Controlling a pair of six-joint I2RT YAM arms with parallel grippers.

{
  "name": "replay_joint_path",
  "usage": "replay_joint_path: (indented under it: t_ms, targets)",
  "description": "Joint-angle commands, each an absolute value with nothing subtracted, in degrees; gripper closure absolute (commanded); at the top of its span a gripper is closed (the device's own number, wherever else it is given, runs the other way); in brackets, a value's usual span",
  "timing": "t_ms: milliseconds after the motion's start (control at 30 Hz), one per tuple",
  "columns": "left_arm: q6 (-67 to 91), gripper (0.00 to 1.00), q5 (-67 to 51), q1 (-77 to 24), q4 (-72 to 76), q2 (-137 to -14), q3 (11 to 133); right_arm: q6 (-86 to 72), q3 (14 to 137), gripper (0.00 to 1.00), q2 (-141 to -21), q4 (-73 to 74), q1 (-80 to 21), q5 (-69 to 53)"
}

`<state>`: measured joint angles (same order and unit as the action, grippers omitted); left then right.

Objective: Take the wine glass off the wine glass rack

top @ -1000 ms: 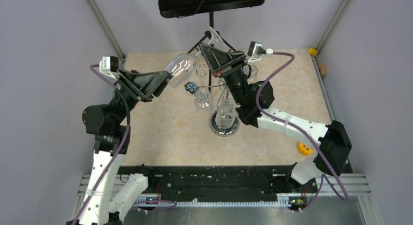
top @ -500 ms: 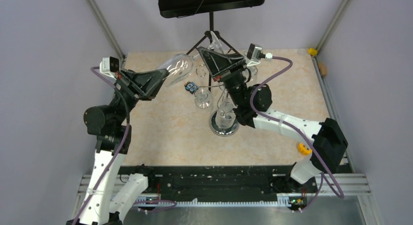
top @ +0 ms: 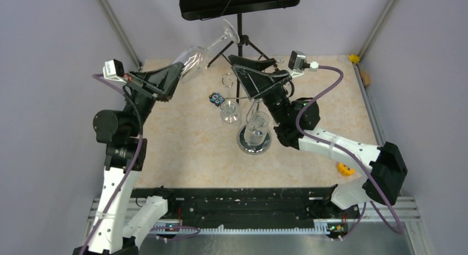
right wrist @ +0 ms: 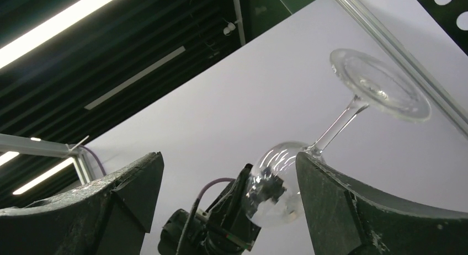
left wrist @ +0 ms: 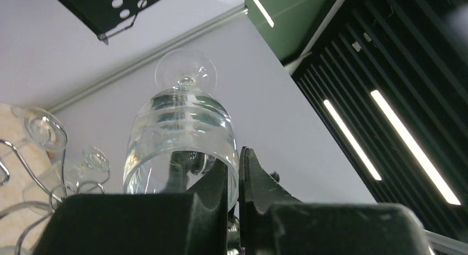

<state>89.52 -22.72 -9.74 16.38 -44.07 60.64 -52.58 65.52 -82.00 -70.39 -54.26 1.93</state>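
Note:
The clear wine glass (top: 192, 60) is off the rack and tilted in the air, its foot (top: 230, 30) pointing to the back. My left gripper (top: 175, 74) is shut on the bowl's rim wall (left wrist: 182, 133), one finger inside the bowl and one outside. My right gripper (top: 243, 67) stands open just right of the glass, touching nothing. In the right wrist view the glass (right wrist: 276, 191) hangs beyond my open right gripper (right wrist: 229, 155). The chrome wine glass rack (top: 254, 143) stands at mid-table with three glasses (top: 230, 111) hanging on it.
A black music stand (top: 237, 1) rises behind the table, its tripod legs near the glass's foot. A small blue-black item (top: 216, 98) lies left of the rack. A yellow object (top: 346, 168) sits at the right edge. Rack hooks and hanging glass feet (left wrist: 41, 128) show lower left.
My right gripper opened, let go of the glass stem and drew back to the right. My left gripper closed on the bowl rim and carried the glass up and leftward.

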Motion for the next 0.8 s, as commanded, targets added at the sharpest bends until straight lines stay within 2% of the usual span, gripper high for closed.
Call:
replay_joint_path:
  t_ms: [0,67,167,367,567,767]
  targets:
    - [81.16,1.00,-17.07,-9.49,17.03,-44.55,68.03,-52.66,64.72,0.09,-77.39,-67.41,-54.61,-0.79]
    - [72.99,1.00,-15.30,-9.49,9.56,-44.90,71.38,-52.87,65.12,0.10,-75.59,-62.90,-54.60,-2.27]
    - [61.63,1.00,-11.25,-9.49,-5.47,-45.14,76.58,-50.03,69.69,0.12,-72.76,-44.86,-54.50,-5.33]
    - [44.63,1.00,-5.26,-9.49,-25.16,-44.21,78.38,-39.77,69.66,0.16,-63.84,-22.37,-54.51,-8.98]
    - [29.34,1.00,-2.47,-9.49,-44.10,-50.24,81.56,-30.77,65.29,0.16,-51.05,-7.87,-54.49,-0.64]
    - [21.41,1.00,-1.66,-9.49,-53.68,-58.67,82.98,-24.72,65.01,0.16,-41.37,2.93,-54.49,9.51]
